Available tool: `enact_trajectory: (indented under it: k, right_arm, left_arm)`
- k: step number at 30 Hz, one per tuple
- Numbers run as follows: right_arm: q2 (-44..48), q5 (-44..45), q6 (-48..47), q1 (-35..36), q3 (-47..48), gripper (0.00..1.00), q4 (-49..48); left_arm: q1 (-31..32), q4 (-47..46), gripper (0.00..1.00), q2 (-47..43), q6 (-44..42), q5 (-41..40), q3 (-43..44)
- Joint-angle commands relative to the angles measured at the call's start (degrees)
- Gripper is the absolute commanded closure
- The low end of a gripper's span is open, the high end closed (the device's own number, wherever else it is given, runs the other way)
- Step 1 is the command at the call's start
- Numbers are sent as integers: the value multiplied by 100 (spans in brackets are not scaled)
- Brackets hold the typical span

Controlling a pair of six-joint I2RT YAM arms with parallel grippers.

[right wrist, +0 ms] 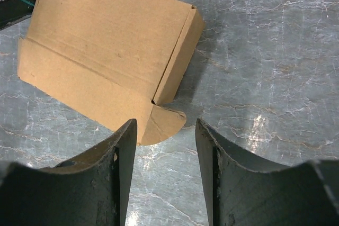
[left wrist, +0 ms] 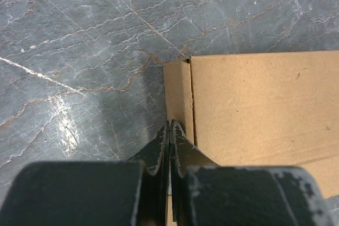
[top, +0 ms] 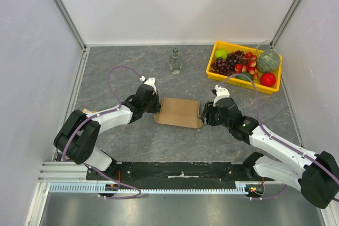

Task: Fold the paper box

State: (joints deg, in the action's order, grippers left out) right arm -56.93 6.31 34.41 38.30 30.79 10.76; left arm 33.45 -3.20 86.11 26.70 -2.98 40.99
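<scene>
The paper box point(top: 178, 111) is flat brown cardboard lying on the grey marbled table between the two arms. My left gripper point(top: 157, 106) is at its left edge. In the left wrist view its jaws point(left wrist: 170, 124) are shut, the tips resting on the outer edge of a narrow side flap point(left wrist: 179, 91). A sliver of brown shows in the slit between the fingers. My right gripper point(top: 203, 114) is at the box's right end and stands open point(right wrist: 165, 124). The box's rounded tab point(right wrist: 159, 126) lies between its fingertips, just ahead of a raised side wall point(right wrist: 177, 59).
A yellow tray point(top: 211, 63) of fruit stands at the back right. A small glass bottle point(top: 175, 61) stands behind the box. White walls close in the table on three sides. The left arm's dark finger point(right wrist: 13, 5) shows at the top left of the right wrist view.
</scene>
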Motion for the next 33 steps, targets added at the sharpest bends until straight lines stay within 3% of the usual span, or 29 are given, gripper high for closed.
enact_trajectory:
  k: [1, 33]
  right_arm:
    - [112, -24, -75, 2, -46, 45, -197]
    - [-38, -42, -40, -16, -46, 45, -312]
  left_arm:
    - [-14, -321, 98, 3, -165, 201, 85]
    - [-5, -418, 98, -709, 125, 272, -610]
